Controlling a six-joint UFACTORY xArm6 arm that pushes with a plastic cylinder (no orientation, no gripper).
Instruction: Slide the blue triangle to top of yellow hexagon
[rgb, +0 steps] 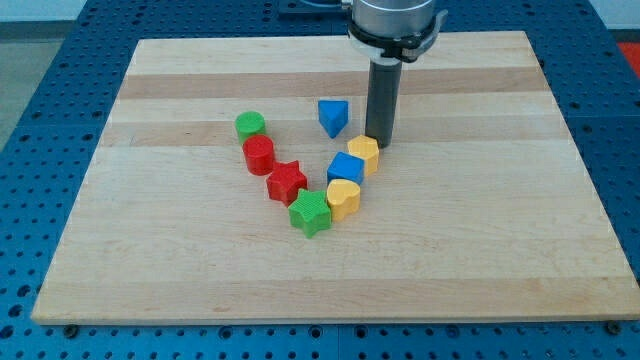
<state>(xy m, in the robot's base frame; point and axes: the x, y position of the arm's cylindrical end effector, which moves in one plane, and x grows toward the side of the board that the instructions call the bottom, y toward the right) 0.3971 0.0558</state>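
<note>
The blue triangle (334, 116) lies on the wooden board (200, 260), up and to the left of the yellow hexagon (363, 155). A small gap separates the two. My tip (379, 145) stands just right of the blue triangle and touches or nearly touches the upper right edge of the yellow hexagon. The rod rises straight up to the arm at the view's top.
A blue block (345, 169) sits against the yellow hexagon's lower left. Below it lie a yellow heart-shaped block (343, 198) and a green star (310, 213). A red star (287, 182), a red cylinder (258, 154) and a green cylinder (250, 125) curve up to the left.
</note>
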